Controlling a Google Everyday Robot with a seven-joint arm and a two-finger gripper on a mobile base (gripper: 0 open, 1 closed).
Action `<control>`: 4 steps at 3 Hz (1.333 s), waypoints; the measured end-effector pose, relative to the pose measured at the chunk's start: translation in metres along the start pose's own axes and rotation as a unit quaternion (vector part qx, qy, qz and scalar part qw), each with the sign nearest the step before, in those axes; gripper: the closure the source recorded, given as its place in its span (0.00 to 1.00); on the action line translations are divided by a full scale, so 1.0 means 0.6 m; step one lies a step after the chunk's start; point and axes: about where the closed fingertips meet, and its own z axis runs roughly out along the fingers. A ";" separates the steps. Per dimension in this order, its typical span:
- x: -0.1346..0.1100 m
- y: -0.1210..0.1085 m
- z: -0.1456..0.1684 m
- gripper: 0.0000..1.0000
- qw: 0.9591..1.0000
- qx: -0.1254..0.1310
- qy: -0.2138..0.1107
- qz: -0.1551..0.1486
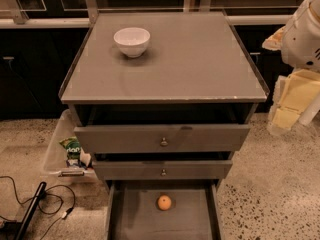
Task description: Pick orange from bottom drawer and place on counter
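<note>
One orange [164,202] sits on the flat floor of the bottom drawer [135,219], which is pulled out toward me. The fruit lies about midway between the side walls, touching neither. Above it I see the middle drawer [200,170] and the top drawer [200,138], each with a round knob and each partly out. The counter [200,64] carries an upright white bowl [132,41] near its far left corner. My gripper [292,101] hangs at the right edge of the view, beside the cabinet's right side and higher than the counter's front rim, well apart from the orange. I cannot tell whether it is spread or pressed together. On the speckled floor to the left, a clear plastic bin [52,151] holds a green packet [73,146], and black cables [50,204] lie near it.
</note>
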 end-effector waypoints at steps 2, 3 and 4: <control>0.007 0.009 0.027 0.00 1.000 -0.008 -0.004 0.003; 0.025 0.042 0.100 0.00 0.999 -0.027 -0.016 -0.003; 0.043 0.089 0.205 0.00 0.998 -0.046 -0.025 -0.023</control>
